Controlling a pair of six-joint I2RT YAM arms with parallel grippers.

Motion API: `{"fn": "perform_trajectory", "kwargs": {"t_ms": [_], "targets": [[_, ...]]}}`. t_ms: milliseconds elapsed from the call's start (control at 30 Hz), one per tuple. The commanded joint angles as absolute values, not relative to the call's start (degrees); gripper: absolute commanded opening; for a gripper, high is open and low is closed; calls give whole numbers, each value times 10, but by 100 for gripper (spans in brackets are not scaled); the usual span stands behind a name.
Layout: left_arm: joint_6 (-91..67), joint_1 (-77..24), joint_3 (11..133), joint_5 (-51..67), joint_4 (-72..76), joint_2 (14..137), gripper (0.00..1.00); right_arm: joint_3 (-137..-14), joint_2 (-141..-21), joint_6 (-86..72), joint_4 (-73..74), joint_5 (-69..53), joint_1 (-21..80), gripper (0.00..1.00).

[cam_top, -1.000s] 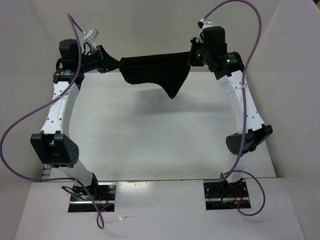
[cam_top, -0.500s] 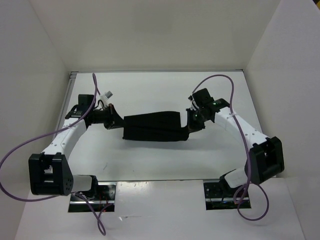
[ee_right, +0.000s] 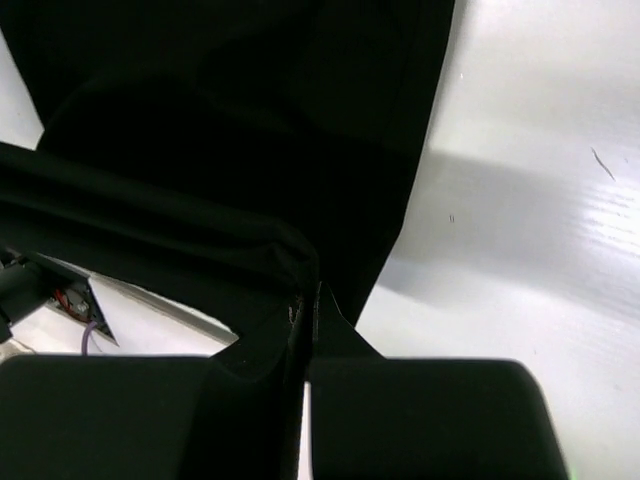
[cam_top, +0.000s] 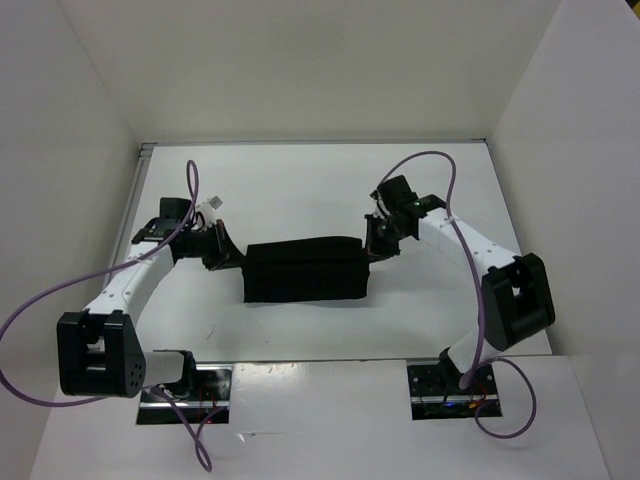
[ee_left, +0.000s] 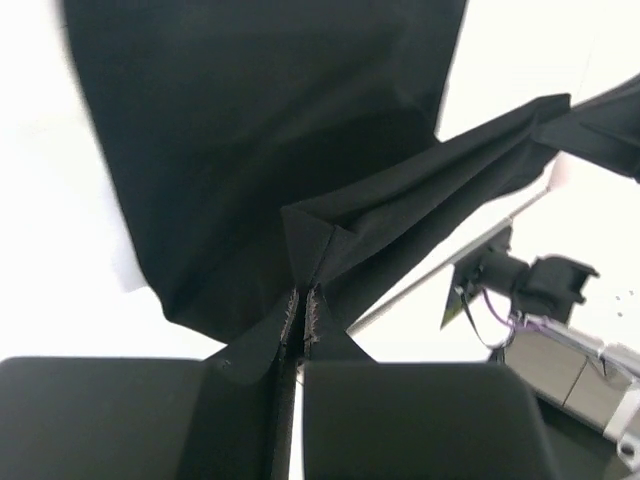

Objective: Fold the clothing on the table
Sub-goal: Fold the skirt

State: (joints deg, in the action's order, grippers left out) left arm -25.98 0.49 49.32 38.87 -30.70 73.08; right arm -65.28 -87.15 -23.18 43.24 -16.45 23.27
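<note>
Top external: black clothing (cam_top: 305, 272) lies across the middle of the bench (cam_top: 300, 190).
Left claw (cam_top: 232, 258): pinching its left end.
Right claw (cam_top: 372, 240): pinching its right end, to hold it flat, I think.

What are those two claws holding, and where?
Both hold the black clothing: the left gripper pinches a bunched fold at its left end, the right gripper one at its right end.

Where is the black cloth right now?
Top view: the cloth lies on the table, centre, between the left end effector and right end effector, each pinching one end.
</note>
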Motion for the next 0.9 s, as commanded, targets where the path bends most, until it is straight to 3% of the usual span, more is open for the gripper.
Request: {"fn": "perform_trajectory", "kwargs": {"t_ms": [0, 867], "targets": [[-279, 4, 487, 309, -309, 738, 0, -690, -901, -228, 392, -133, 228, 0], [-330, -7, 507, 240, -211, 904, 0, -795, -1062, -194, 334, -82, 228, 1]]}}
